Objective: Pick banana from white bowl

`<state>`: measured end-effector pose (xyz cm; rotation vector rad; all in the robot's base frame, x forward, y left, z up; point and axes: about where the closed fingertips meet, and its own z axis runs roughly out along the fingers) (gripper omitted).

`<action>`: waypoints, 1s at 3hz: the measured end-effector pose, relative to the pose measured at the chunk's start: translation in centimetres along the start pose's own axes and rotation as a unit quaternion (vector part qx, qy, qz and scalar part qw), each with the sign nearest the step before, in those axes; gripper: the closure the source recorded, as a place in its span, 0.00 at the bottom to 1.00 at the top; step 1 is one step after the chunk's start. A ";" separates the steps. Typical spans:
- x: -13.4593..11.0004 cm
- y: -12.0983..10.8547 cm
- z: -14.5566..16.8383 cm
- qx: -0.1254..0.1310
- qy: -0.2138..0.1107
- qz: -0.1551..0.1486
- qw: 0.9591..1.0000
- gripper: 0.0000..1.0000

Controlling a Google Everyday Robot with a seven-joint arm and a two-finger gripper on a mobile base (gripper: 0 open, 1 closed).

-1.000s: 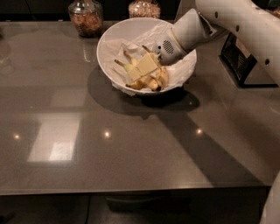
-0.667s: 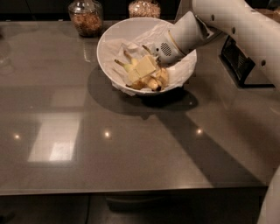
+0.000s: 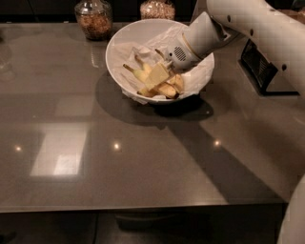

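Note:
The white bowl [image 3: 120,44] stands at the back middle of the grey table and is lined with crumpled white paper. Yellow banana pieces [image 3: 167,89] lie in its near half, and one stem end [image 3: 135,71] points to the left. My gripper [image 3: 158,75] reaches down into the bowl from the right, on the white arm [image 3: 248,24]. Its tip rests right on the bananas, in contact with them. The gripper covers part of the bananas.
Two glass jars [image 3: 94,19] [image 3: 157,8] with brown contents stand behind the bowl at the table's back edge. A black object [image 3: 259,66] sits on the table to the right of the bowl. The grey tabletop [image 3: 143,167] stretches to its front edge.
The gripper has shifted slightly within the bowl and stays down on the bananas. The bowl has not visibly moved, but the bananas have shifted slightly.

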<state>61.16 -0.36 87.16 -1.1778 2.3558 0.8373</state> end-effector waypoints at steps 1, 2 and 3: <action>-0.2 0.7 -1.2 0.008 0.001 -0.005 1.000 0.97; -0.6 1.9 -2.9 0.017 0.002 -0.013 1.000 1.00; -0.3 3.3 -4.3 0.014 0.015 -0.023 1.000 1.00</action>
